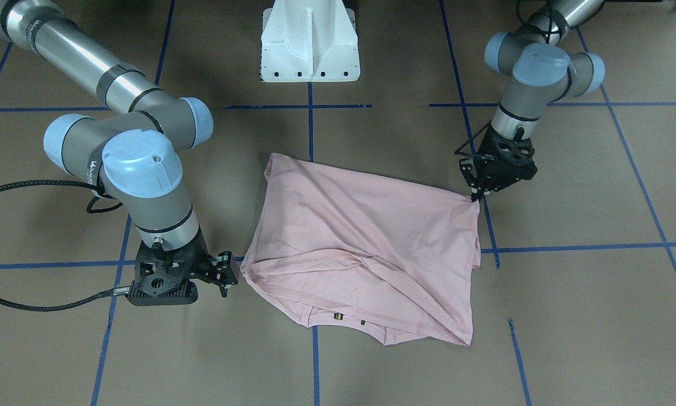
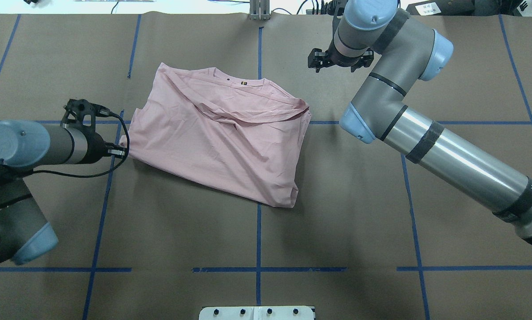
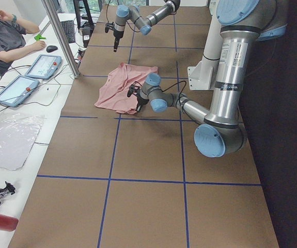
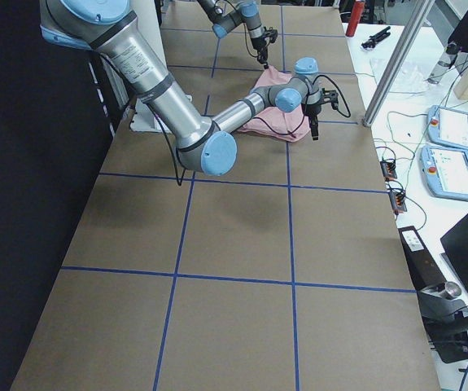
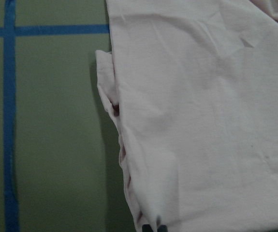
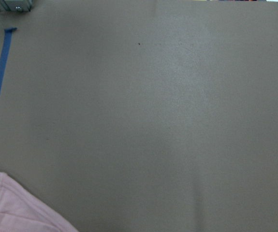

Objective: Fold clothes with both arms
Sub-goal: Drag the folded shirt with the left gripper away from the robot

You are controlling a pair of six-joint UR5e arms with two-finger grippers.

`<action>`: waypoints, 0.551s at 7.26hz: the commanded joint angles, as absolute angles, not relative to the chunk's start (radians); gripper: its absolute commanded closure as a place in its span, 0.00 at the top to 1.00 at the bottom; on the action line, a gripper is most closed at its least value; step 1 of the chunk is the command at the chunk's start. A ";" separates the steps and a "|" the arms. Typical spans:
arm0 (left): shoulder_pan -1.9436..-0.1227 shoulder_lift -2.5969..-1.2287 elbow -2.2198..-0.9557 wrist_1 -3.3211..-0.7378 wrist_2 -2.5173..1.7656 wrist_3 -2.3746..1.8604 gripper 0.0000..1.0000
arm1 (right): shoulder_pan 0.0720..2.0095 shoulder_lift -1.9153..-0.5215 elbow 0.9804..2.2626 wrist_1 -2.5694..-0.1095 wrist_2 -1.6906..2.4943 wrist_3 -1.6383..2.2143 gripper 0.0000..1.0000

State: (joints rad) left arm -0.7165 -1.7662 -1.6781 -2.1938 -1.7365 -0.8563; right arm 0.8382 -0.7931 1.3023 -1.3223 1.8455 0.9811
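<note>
The light pink T-shirt [image 1: 360, 237] lies crumpled and partly folded on the brown table, collar [image 1: 349, 322] with small dark tags toward the operators' side. The Snoopy print is hidden. My left gripper [image 1: 475, 196] is shut on a corner of the shirt at its edge, low at the table; in the left wrist view its fingertips [image 5: 153, 227] pinch the cloth [image 5: 201, 121]. My right gripper [image 1: 228, 277] hovers just off the opposite shirt edge, apart from it, and looks open and empty. The right wrist view shows only a shirt corner [image 6: 13, 212].
The white pedestal base [image 1: 310, 48] stands at the robot's side of the table. Blue tape lines [image 1: 312, 129] grid the brown surface. Beyond the far table edge are a metal post [image 3: 60, 36], teach pendants [image 3: 42, 64] and a seated operator [image 3: 6, 36].
</note>
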 commanded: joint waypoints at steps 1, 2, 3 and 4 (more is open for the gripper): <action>-0.877 -1.984 -1.391 -2.200 -1.736 -0.711 0.00 | 0.836 -0.793 1.302 -1.322 1.844 0.985 1.00; -0.929 -2.111 -1.215 -2.207 -1.735 -0.665 0.00 | 0.836 -0.792 1.301 -1.322 1.844 0.985 1.00; -0.960 -2.235 -1.043 -2.233 -1.729 -0.651 0.00 | 0.835 -0.792 1.301 -1.322 1.844 0.985 1.00; -0.969 -2.360 -0.852 -2.308 -1.657 -0.646 0.00 | 0.834 -0.790 1.302 -1.322 1.845 0.985 1.00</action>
State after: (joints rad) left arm -0.9407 -2.2013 -1.0848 -2.2422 -1.7130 -0.6640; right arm 0.8352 -0.7913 1.3013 -1.3223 1.8441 0.9847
